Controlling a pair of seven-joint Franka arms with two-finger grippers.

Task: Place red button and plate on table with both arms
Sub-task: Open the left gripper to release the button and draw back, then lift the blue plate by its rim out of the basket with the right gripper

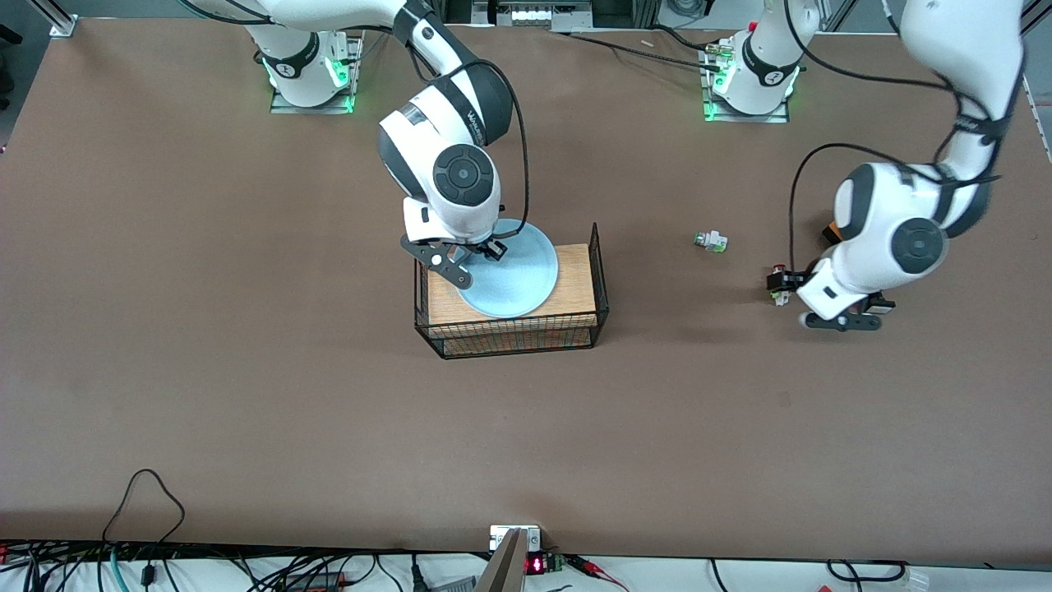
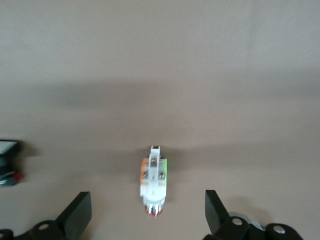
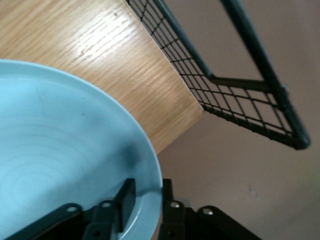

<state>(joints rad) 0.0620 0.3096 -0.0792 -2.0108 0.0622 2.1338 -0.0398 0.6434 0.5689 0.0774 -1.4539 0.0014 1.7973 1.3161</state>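
The pale-blue plate [image 1: 516, 275] sits over the wooden board in the black wire basket [image 1: 518, 337]. My right gripper [image 1: 457, 271] is closing on the plate's rim at the right arm's end, one finger [image 3: 125, 197] inside the rim and one outside; the plate fills much of the right wrist view [image 3: 60, 150]. The red button [image 2: 153, 182] lies on the brown table [image 1: 246, 370], whitish with a dark red cap. My left gripper [image 2: 148, 202] is open just above it, a finger on each side and apart from it. The left arm's hand [image 1: 846, 319] partly hides the button in the front view.
A green-capped part [image 1: 711, 241] lies on the table between the basket and the left gripper. A black button with a white face [image 1: 779, 284] lies right beside the left gripper and also shows in the left wrist view [image 2: 7, 162]. The basket's wire wall [image 3: 240, 95] stands near the plate.
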